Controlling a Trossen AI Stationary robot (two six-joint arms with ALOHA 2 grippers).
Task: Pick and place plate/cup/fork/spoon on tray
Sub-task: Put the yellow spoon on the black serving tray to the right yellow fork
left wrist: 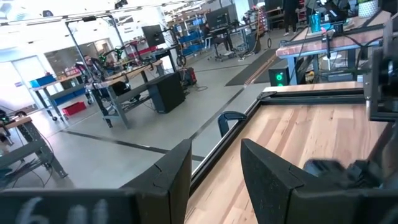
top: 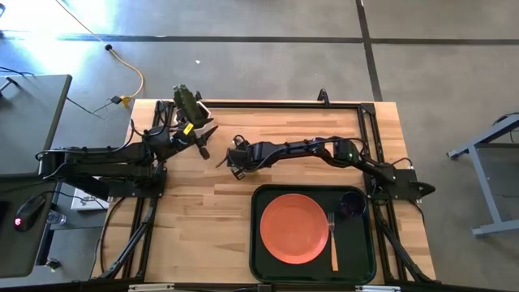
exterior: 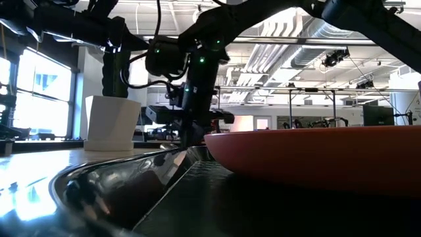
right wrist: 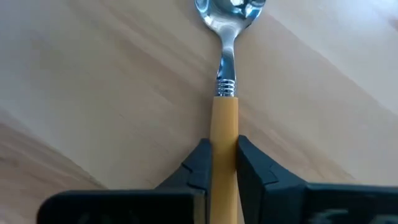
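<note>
The dark green tray (top: 268, 259) lies at the table's near right. On it are the orange plate (top: 294, 229), the fork (top: 332, 239) and the dark purple cup (top: 352, 204). The plate (exterior: 316, 155) and the tray's rim (exterior: 118, 174) fill the lower part of the low view. My right gripper (top: 233, 164) reaches to the table's middle and is shut on the spoon (right wrist: 227, 74), whose silver bowl (right wrist: 231, 9) points away from the fingers. My left gripper (top: 204, 136) is open and empty at the far left, beside the white cactus pot (top: 188, 105). My right gripper pinches the spoon's orange-tan handle (right wrist: 225, 134) between its two fingers, a short way back from the metal neck. The fingers come from above and lie across the handle. The handle's free end is hidden under the gripper. Whether the spoon rests on the wood I cannot tell.
The white pot with the cactus (exterior: 112, 122) stands at the far left corner, close to my left gripper. Bare wood lies between the tray and the table's left edge. The table's black frame rail (top: 284, 104) runs along the far edge.
</note>
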